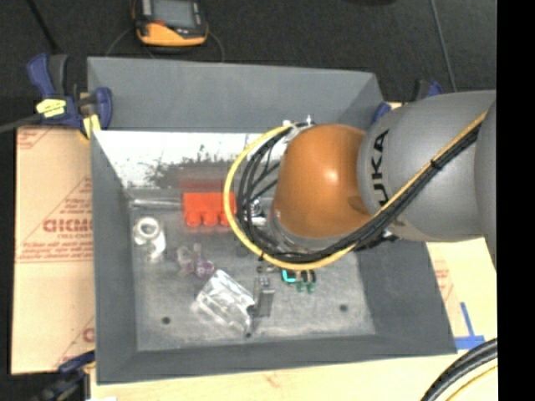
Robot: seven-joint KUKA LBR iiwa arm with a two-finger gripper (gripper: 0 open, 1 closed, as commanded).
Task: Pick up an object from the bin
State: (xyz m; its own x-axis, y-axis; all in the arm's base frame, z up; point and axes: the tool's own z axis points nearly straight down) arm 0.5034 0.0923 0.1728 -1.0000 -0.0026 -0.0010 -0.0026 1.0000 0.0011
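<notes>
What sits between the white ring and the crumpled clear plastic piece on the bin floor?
In the camera view, a small purplish translucent piece lies between the white ring and the clear plastic.

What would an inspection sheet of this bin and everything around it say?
Surface: grey metal bin, floor scuffed.
Job's things: red block, white ring, clear plastic piece, small teal thing.
Clutter: small purplish bits.
Jaws: beneath the arm's orange cover; open or shut, cannot tell.
Cables: yellow and black loops round the cover.
Surroundings: orange-and-black device beyond the bin's far rim.
</notes>
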